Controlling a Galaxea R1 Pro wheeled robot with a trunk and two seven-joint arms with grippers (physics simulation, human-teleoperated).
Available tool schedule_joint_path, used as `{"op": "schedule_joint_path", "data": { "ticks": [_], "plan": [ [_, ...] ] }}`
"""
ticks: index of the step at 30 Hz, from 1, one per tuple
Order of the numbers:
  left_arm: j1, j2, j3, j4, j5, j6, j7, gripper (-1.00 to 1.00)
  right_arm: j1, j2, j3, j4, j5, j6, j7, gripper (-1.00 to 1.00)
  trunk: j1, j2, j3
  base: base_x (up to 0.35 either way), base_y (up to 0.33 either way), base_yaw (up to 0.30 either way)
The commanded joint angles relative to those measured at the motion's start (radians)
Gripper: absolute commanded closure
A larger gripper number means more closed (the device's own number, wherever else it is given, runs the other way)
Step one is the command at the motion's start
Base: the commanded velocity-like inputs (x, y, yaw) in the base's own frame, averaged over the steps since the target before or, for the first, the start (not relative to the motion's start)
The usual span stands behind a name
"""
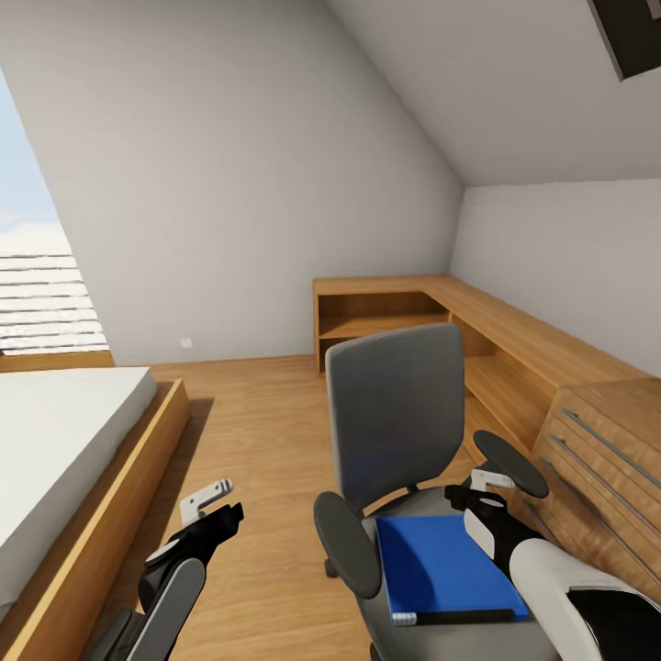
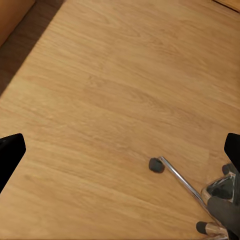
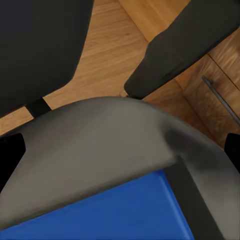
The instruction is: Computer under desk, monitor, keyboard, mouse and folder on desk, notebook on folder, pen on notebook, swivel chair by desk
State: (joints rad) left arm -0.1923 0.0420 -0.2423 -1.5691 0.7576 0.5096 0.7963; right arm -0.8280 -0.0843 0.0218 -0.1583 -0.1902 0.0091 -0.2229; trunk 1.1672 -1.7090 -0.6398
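Note:
The grey swivel chair (image 1: 397,418) stands in the middle of the room, facing me. A blue folder (image 1: 448,565) lies flat on its seat, with a dark strip along its near edge. My right gripper (image 1: 479,490) hovers open over the back right of the seat, beside the right armrest (image 1: 510,463). In the right wrist view the folder's (image 3: 115,212) corner and the seat (image 3: 100,135) lie just below the fingers (image 3: 11,157). My left gripper (image 1: 215,510) hangs open over the bare floor left of the chair. The left wrist view shows a chair caster (image 2: 156,165).
A long wooden desk with shelves (image 1: 514,332) runs along the back and right walls. A drawer unit (image 1: 608,452) stands close to the chair's right side. A bed with a wooden frame (image 1: 83,459) lies at the left. Wooden floor (image 1: 262,431) spreads between bed and chair.

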Motion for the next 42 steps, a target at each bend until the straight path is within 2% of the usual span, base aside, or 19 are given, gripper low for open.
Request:
{"op": "schedule_joint_path", "data": {
  "ticks": [1,3,42],
  "plan": [
    [-0.001,0.001,-0.002,-0.002,0.007,0.001,0.009,-1.00,0.000,0.000,0.003,-0.001,-0.008,0.001,-0.003,-1.00,0.000,-0.001,-0.001,0.008,0.000,0.000],
    [-0.001,0.001,-0.002,-0.003,0.006,0.000,0.009,-1.00,0.000,0.000,0.003,-0.001,-0.008,0.002,-0.003,-1.00,0.000,-0.001,-0.001,0.004,0.000,0.000],
    [-0.001,0.001,-0.003,-0.005,0.006,0.000,0.011,-1.00,0.000,-0.003,0.001,-0.001,-0.005,0.002,-0.004,-1.00,0.149,-0.274,-0.123,0.000,0.000,0.000]
  ]
}}
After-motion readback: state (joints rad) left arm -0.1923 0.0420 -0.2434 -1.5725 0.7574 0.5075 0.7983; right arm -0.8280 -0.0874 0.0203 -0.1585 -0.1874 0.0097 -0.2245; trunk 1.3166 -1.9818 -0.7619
